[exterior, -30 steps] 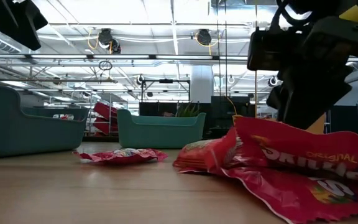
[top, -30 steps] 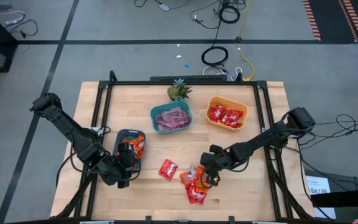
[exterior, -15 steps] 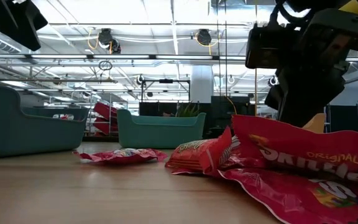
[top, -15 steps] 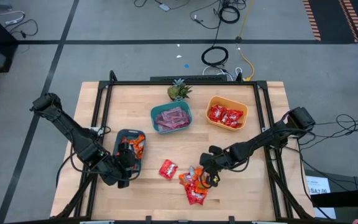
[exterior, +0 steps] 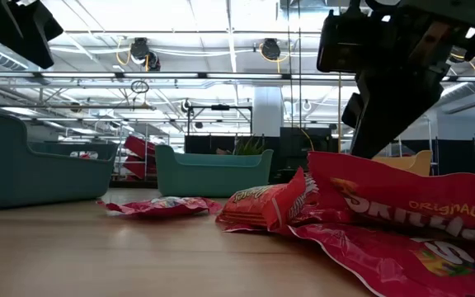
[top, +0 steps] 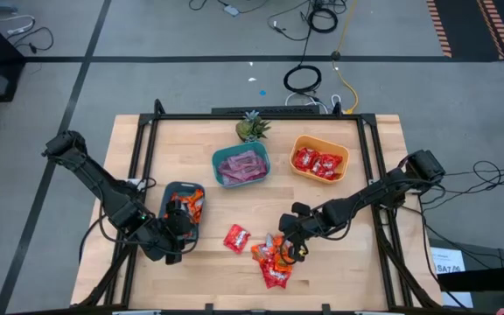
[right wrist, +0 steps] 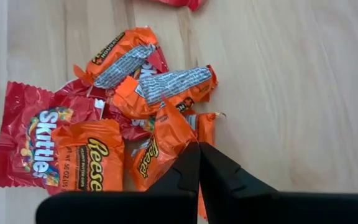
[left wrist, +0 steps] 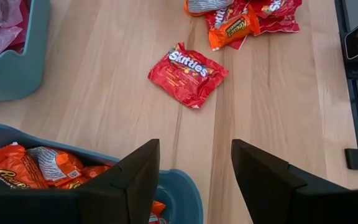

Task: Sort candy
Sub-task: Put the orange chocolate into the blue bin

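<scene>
Candy [right wrist: 157, 152] corner hides between the right end effector's [right wrist: 199, 155] closed fingers.

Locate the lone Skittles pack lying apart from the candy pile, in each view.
High view: lone Skittles pack on bare wood, between the dark grey bowl and the candy pile.
Low view: flat red pack left of centre, in front of the teal bowl.
Left wrist view: upper middle, beyond the open left hand.
Right wrist view: only a red scrap at the top edge, cannot tell.
Shared landmark: the candy pile beside it.
</scene>
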Controlling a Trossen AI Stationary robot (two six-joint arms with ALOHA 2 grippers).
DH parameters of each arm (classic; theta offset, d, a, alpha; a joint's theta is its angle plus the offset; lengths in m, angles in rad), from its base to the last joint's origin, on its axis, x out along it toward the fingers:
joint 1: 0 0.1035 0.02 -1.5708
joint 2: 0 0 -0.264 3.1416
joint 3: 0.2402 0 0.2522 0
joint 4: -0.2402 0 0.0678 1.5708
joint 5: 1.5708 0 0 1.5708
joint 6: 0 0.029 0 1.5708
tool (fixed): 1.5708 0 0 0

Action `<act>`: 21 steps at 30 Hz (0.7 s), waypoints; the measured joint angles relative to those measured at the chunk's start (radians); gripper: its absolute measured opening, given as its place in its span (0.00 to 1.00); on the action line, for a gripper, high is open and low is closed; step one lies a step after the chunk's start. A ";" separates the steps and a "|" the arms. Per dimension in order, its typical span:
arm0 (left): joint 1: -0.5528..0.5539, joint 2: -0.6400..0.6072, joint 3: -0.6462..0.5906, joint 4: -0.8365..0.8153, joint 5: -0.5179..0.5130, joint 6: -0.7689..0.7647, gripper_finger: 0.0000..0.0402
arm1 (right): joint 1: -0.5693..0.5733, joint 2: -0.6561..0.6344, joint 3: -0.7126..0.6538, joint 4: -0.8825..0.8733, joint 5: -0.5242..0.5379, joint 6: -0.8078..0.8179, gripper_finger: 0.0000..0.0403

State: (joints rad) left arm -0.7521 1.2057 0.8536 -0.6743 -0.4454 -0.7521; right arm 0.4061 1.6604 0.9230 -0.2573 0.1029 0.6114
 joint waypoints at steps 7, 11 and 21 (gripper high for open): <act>0.000 0.000 0.000 0.000 0.000 0.000 0.52 | 0.000 -0.010 0.000 -0.004 0.004 -0.003 0.00; 0.000 0.000 0.000 0.000 0.000 0.001 0.52 | 0.000 -0.033 0.001 -0.007 0.038 -0.004 0.00; 0.000 0.000 0.000 -0.016 0.000 0.001 0.52 | -0.017 -0.067 0.092 -0.041 0.066 -0.101 0.00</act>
State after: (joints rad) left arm -0.7517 1.2057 0.8536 -0.6903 -0.4454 -0.7509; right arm 0.3890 1.5932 1.0146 -0.2980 0.1685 0.5101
